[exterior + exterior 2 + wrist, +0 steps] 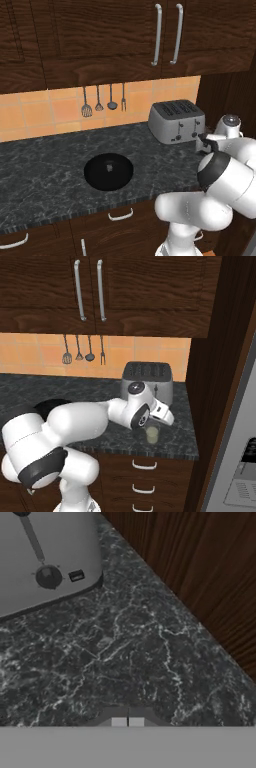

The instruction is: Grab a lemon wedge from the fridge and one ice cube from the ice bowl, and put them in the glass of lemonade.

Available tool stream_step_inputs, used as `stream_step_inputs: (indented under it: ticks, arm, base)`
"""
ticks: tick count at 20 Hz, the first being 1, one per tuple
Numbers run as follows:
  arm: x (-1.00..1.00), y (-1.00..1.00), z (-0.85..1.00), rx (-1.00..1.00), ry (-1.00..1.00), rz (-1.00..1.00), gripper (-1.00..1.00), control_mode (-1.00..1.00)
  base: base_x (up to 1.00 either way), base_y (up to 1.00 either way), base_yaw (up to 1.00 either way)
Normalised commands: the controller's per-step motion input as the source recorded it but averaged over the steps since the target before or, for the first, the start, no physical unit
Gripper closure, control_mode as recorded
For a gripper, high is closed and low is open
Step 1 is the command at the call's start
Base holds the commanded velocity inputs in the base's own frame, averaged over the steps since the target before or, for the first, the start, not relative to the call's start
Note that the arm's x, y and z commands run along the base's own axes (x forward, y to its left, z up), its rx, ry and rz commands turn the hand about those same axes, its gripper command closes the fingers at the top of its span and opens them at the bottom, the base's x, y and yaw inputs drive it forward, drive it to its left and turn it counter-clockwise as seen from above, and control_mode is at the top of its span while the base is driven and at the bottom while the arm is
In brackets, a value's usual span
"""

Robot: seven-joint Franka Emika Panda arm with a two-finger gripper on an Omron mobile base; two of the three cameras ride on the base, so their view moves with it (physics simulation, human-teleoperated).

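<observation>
Two small finger tips are meeting at the bottom of the hand view, so the gripper (127,722) is standing fully closed, and nothing is showing between the tips — it is holding nothing that I can see. Below it, the dark marbled counter (130,657) is spreading out, with the grey toaster (45,557) at the upper left and a dark wood wall panel (200,567) running along the upper right. In the right base view the white arm (100,416) is reaching across the counter, and its hand is hanging just above the glass of lemonade (152,434), which is standing near the front edge of the counter, in front of the toaster and slightly to its right. In the left base view the ice bowl (108,171) is sitting on the counter well to the left of the toaster, and a tiny pale ice cube (109,167) is lying inside it near the middle. Four utensils (102,102) are hanging on the orange tiled wall behind the bowl. At the right edge of the right base view the fridge (240,456) is standing, with its dispenser panel partly showing.
</observation>
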Motion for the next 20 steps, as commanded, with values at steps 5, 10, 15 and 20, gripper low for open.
stream_step_inputs:
  ticks: [5, 10, 15, 20]
  arm:
    - [0.1, 0.0, 0.36, 0.0, 0.0, -0.15, 1.0, -1.0]
    - [0.0, 0.0, 0.32, 0.0, 0.0, -0.15, 1.0, -1.0]
    - [-0.2, 0.0, 0.38, 0.0, -0.01, -0.06, 1.0, -1.0]
    - [-0.94, 0.28, 0.12, 0.0, -0.04, 0.02, 1.0, -1.0]
  base:
    - [0.0, 0.0, 0.0]
    - [0.0, 0.0, 0.0]
    - [0.0, 0.0, 0.0]
    - [0.0, 0.0, 0.0]
